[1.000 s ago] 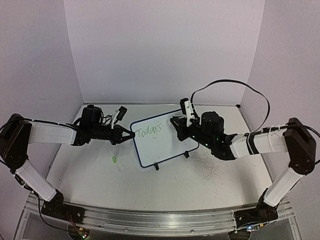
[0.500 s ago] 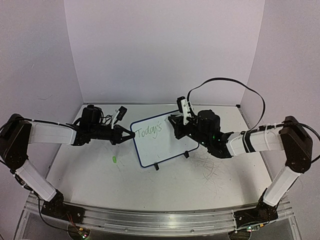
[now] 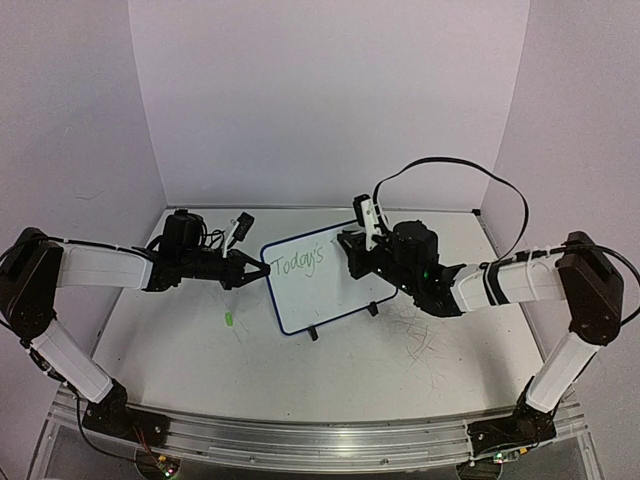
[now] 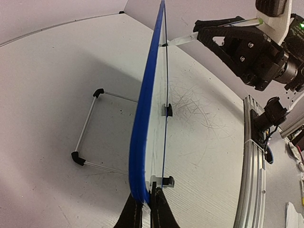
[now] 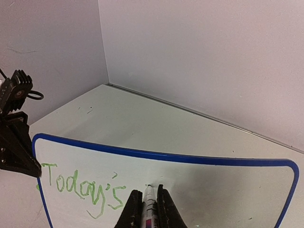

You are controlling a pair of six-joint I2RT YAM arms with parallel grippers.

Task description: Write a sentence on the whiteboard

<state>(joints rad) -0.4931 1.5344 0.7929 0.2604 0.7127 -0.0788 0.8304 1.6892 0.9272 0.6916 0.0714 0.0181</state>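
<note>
Whiteboard [image 3: 325,290] stood tilted, its edge pinched in your left gripper [image 4: 146,199]. Your right gripper [image 5: 148,192] clamped a marker [image 5: 150,206], tip just past the writing [image 5: 80,190]. The next word needed light pressure and firm bracing.

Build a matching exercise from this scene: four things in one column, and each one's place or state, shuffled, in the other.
Column 1
1. left gripper
2. right gripper
3. green word "Today's"
4. small green piece

Column 2
A. lies on the table, apart from the whiteboard
B. shut on the whiteboard's edge
C. written on the whiteboard's left half
D. shut on the marker, tip at the board face

Pairs: 1-B, 2-D, 3-C, 4-A
</note>
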